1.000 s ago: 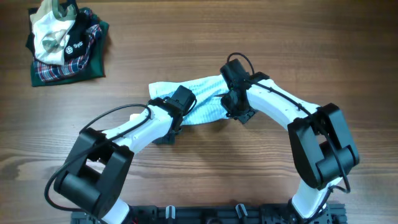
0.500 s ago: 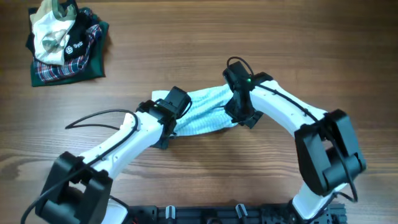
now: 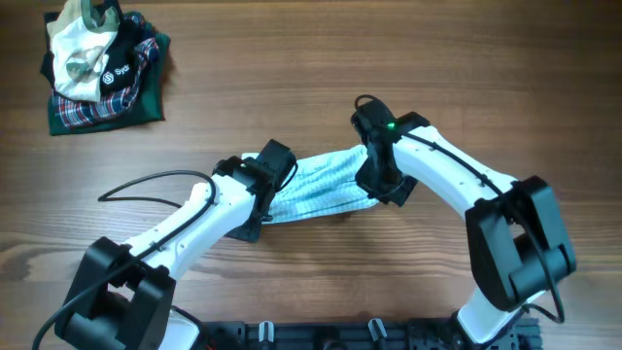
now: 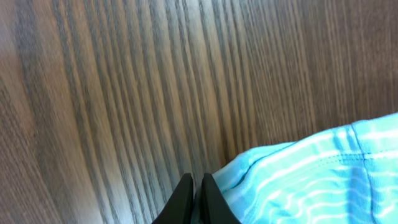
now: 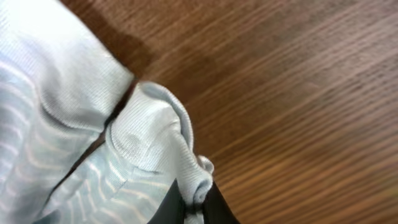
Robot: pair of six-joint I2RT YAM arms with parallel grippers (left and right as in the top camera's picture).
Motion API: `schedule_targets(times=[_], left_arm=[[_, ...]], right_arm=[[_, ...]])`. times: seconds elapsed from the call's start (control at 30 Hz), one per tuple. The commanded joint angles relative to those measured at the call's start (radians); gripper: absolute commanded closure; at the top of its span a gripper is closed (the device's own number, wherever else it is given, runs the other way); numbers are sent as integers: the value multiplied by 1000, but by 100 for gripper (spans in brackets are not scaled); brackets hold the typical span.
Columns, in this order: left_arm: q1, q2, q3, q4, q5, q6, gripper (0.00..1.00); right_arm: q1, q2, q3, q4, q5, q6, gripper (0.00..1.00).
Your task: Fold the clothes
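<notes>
The pale blue-and-white garment [image 3: 319, 185] is stretched between my two grippers, lifted over the wooden table. My left gripper [image 3: 260, 202] is shut on its left end; in the left wrist view the closed fingers [image 4: 195, 193] pinch the light blue striped cloth [image 4: 311, 174]. My right gripper [image 3: 381, 185] is shut on its right end; in the right wrist view the fingers [image 5: 196, 205] clamp a bunched ribbed hem of the garment [image 5: 149, 137].
A pile of other clothes [image 3: 102, 63] lies at the far left corner: dark green-and-red plaid cloth, a black garment with a white logo and a whitish piece. The wooden table [image 3: 486, 78] spreads all round.
Both grippers have moved toward the near side of the table with the garment. The cloth, bunched a second ago, now hangs more stretched between them.
</notes>
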Motion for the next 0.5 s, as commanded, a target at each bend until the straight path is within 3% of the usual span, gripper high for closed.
schedule_targets(times=[0.0, 0.2, 0.47], left_arm=[[4, -16, -9, -12, 20, 11, 96], [4, -36, -9, -66, 37, 11, 96], [4, -254, -9, -162, -4, 11, 96]], right_arm=[[-1, -81, -8, -18, 11, -10, 96], [0, -201, -8, -74, 11, -9, 96], [0, -263, -8, -148, 11, -10, 96]])
